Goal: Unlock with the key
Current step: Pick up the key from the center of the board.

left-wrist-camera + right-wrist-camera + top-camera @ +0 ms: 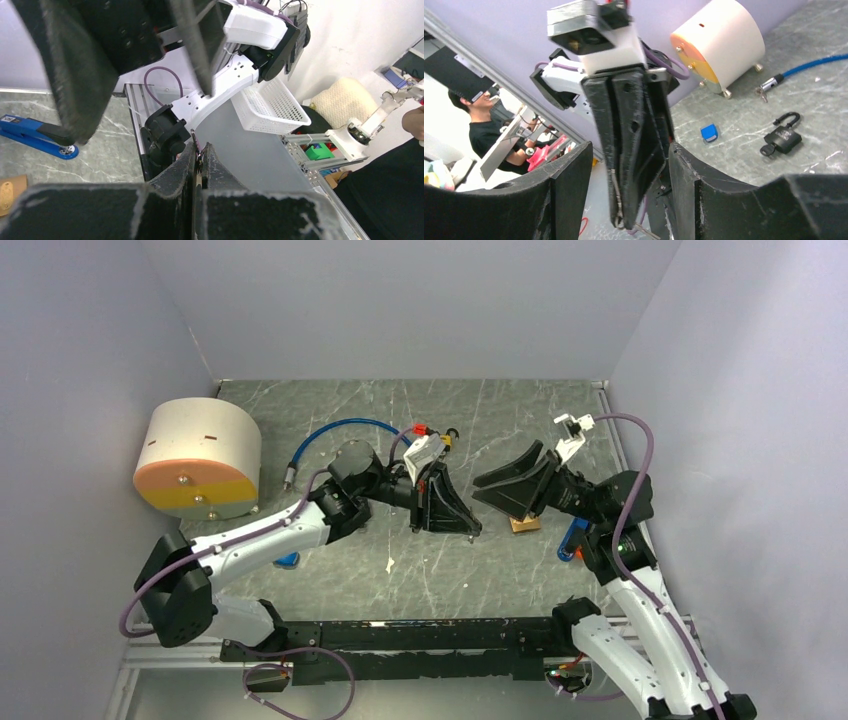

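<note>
Looking through the right wrist camera, I find the small black padlock with a curved steel shackle (785, 136) lying flat on the grey marbled table (824, 100), well beyond the right jaws and off to their right side. A dark key head (766, 149) seems to sit at its keyway end, though it is too small to be sure.

Neither pair of jaws is near the lock. The left gripper (620, 217) is closed tight, finger against finger. A small metal key shows at its tip, pinched between the fingers. The right gripper (498, 495) stands wide open with nothing in it. From its own camera the left fingers hang right across its gap.

That crowding is my first worry. If I close or advance the right jaws from here, they could clamp or strike the left fingers instead of anything useful.

My second worry is the padlock itself, which looks loose on a smooth surface. If I twist the key without bracing the body, the whole lock will probably spin or skid.

The blue cable with a metal end (804, 67) lies beyond the lock, between it and the white drum with an orange face (719, 40), so a wide reach could snag it.
</note>
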{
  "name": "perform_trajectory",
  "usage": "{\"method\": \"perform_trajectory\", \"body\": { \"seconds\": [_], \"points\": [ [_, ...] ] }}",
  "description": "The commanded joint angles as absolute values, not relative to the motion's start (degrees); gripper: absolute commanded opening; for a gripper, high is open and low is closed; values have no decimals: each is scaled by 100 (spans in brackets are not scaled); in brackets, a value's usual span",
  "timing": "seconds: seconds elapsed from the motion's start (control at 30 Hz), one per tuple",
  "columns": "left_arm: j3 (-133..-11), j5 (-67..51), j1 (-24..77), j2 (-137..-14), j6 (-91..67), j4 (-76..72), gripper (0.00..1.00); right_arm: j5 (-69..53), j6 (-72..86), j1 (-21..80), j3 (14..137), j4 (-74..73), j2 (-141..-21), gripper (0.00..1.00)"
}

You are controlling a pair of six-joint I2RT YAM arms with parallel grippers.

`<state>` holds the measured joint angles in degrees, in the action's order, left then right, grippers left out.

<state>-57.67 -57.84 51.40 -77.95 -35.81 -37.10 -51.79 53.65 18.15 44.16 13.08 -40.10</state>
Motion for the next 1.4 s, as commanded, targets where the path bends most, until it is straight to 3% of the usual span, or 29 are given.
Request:
{"method": "perform_trajectory", "body": {
  "seconds": [0.0,0.2,0.3,0.37,0.43,0.6,0.73,0.8,0.9,1.03,1.37],
  "points": [
    [-6027,-5813,5124,-7866,-3949,-4087,3,-5467,5455,1852,4610,1943,-3883,58],
    [-6029,-5764,5124,-7957,-4125,-4225,3,-5749,5205,1919,4694,1543,-4006,47],
    [-6029,-5736,5128,-7963,-4166,-4258,3,-5677,4753,1971,4867,832,-4036,55],
    [-6033,-5715,5124,-7971,-4163,-4219,2,-5714,4636,2014,4965,666,-4055,55],
    [-6030,-5700,5128,-7976,-4167,-4211,2,-5764,4632,2041,5011,651,-4081,49],
    [-6033,-5579,5124,-7970,-4158,-4106,3,-5876,4511,2072,5129,450,-4156,21],
    [-6039,-5431,5124,-7928,-4105,-3976,3,-5940,4535,2078,5136,464,-4180,17],
    [-6047,-5385,5124,-7907,-4113,-3976,5,-5967,4536,2076,5154,466,-4215,14],
    [-6029,-5335,5116,-7865,-4100,-3934,22,-5937,4512,2081,5226,429,-4276,0],
    [-5741,-5296,5078,-7629,-4089,-3904,38,-5874,4406,2074,5355,216,-4392,0],
    [-5502,-5070,4905,-7181,-3979,-3486,40,-6010,4485,2075,5277,272,-4388,0]
  ]
}}
